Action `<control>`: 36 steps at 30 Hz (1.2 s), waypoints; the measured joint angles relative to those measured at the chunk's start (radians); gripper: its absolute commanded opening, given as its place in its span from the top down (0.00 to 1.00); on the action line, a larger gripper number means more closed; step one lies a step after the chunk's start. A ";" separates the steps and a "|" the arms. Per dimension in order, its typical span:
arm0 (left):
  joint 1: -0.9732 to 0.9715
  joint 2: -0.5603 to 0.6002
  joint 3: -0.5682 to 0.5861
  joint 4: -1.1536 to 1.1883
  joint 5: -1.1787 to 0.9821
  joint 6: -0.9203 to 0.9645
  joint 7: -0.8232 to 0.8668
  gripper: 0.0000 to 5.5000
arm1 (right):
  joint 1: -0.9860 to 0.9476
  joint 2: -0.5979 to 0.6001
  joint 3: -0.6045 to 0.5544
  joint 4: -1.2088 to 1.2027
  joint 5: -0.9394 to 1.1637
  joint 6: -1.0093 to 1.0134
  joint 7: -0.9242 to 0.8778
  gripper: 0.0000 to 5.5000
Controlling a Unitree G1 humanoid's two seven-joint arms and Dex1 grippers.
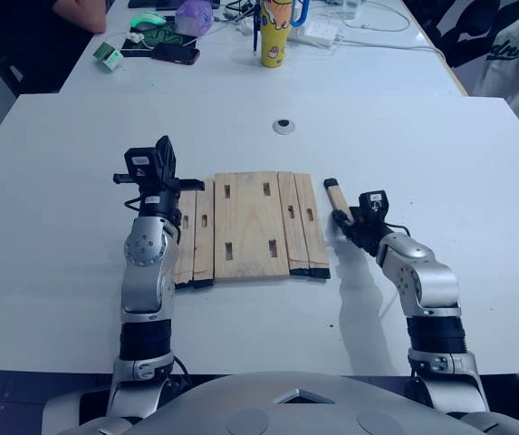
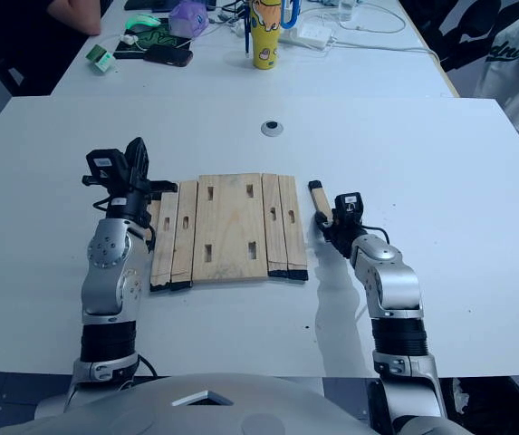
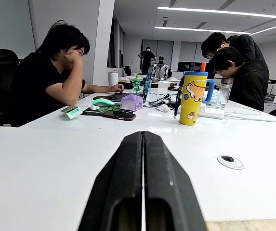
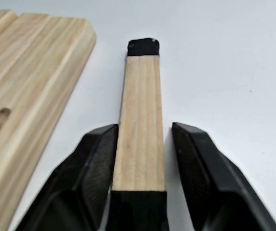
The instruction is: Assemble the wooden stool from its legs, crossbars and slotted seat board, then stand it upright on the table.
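Note:
The wide slotted seat board (image 1: 250, 225) lies flat at the table's middle. Two narrow slotted slats (image 1: 196, 231) lie against its left side and two black-tipped ones (image 1: 302, 222) against its right. A short wooden leg (image 1: 335, 198) with black end caps lies just right of them. My right gripper (image 1: 345, 217) is part shut and straddles the leg's (image 4: 140, 125) near end; one finger (image 4: 99, 154) touches it, the other stands slightly off. My left gripper (image 1: 165, 149) is shut on nothing (image 3: 142, 137), raised over the back left corner of the slats and pointing away.
A round cable grommet (image 1: 283, 125) sits behind the boards. On the table beyond stand a yellow cup (image 1: 276, 32), a phone (image 1: 176, 53), a small green box (image 1: 108, 56) and cables. White tabletop (image 1: 60, 181) lies bare left and right of the boards.

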 measured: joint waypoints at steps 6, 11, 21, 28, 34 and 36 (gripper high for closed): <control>-0.016 0.003 0.002 0.001 -0.011 0.022 -0.009 0.96 | -0.002 -0.012 0.016 0.007 0.001 0.008 0.009 0.76; -0.018 -0.017 -0.008 0.000 -0.124 0.100 -0.083 0.82 | 0.008 -0.012 0.009 0.011 0.001 -0.021 0.007 0.76; -0.034 -0.056 0.064 -0.015 -0.424 0.334 -0.141 0.55 | 0.043 -0.004 -0.011 0.027 -0.024 -0.214 0.014 0.76; -0.127 -0.076 0.158 -0.030 -0.680 0.551 -0.099 0.55 | 0.031 0.033 0.033 -0.122 0.035 -0.418 0.146 0.76; -0.182 -0.087 0.183 -0.028 -0.840 0.708 -0.043 0.55 | 0.023 0.047 0.153 -0.190 0.062 -0.449 0.250 0.76; -0.195 -0.087 0.179 -0.027 -0.866 0.739 -0.033 0.55 | 0.024 0.057 0.178 -0.190 0.062 -0.450 0.263 0.76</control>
